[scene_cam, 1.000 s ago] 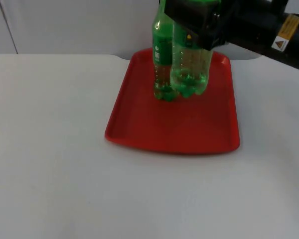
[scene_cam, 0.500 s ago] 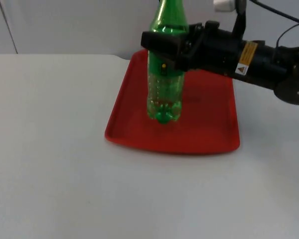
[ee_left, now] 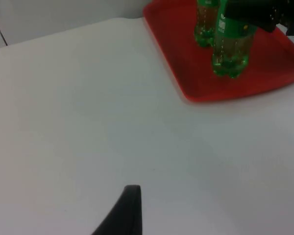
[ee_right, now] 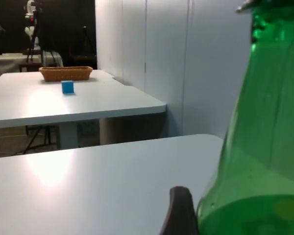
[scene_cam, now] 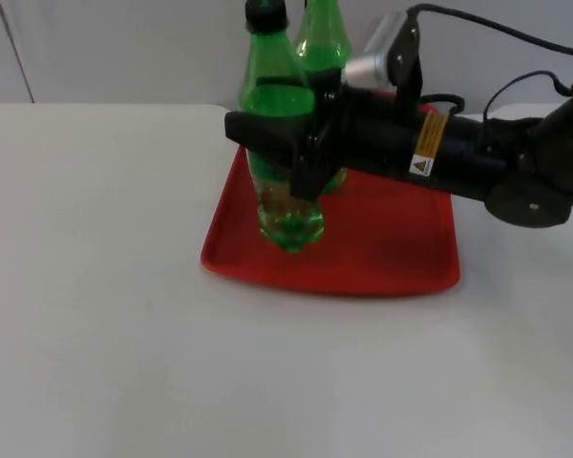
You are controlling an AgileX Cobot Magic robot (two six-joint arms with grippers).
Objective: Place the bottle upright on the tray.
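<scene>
Shifted toward the red tray's (scene_cam: 392, 253) left edge, the held bottle (scene_cam: 285, 191) is being kept upright.
It is being clamped by the right gripper (scene_cam: 291, 153) near a second bottle (scene_cam: 323, 38); the left gripper's state cannot be told.

Green plastic bottle (scene_cam: 279, 162) with a black cap, upright, held in my right gripper (scene_cam: 288, 153) around its middle. Its lumpy base sits over the near-left part of the red tray (scene_cam: 401, 253); from the left wrist view it looks to touch the tray floor, but I can't be sure. The tray is a flat rectangle with rounded corners and a low rim, lying on the table. Up close the bottle's neck and shoulder are clear green.
</scene>
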